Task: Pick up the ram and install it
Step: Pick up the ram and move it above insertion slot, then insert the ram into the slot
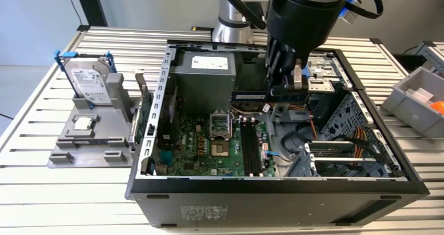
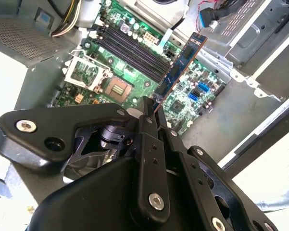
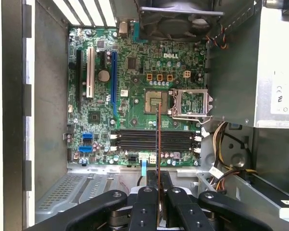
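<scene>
Exterior view, from its left to its right.

- Slatted tabletop (image 1: 55,193). Near the left edge sits a grey fixture (image 1: 90,154). A hard drive (image 1: 91,85) in a blue-tabbed frame stands upright at the back of it. A small square processor chip (image 1: 83,123) lies flat in front of the drive.
- Just beside the fixture is an open computer case (image 1: 277,198), lying on its side with the interior facing up.
- Green motherboard (image 1: 194,154) on the case floor, with the CPU socket (image 1: 220,127) near its middle. The black memory slots (image 1: 251,149) run side by side just right of the socket. The silver power supply (image 1: 208,74) is behind the board.
- The ram (image 1: 248,95), a narrow blue stick, is held level in the air near the power supply and above the far end of the slots. It is not seated in any slot.
- Gripper (image 1: 286,92): reaches down into the case from above and is clamped on the ram near one end. The rest of the stick juts toward the view's left.
- Far right: a grey bin (image 1: 409,97) with an orange object (image 1: 437,107) inside, well apart from the case.

First wrist view: the two black fingers (image 3: 146,207) press against the stick from both sides. The stick is seen edge-on as a thin line crossing the slots.

Second wrist view: the stick's flat blue face shows, slanting above the board.
</scene>
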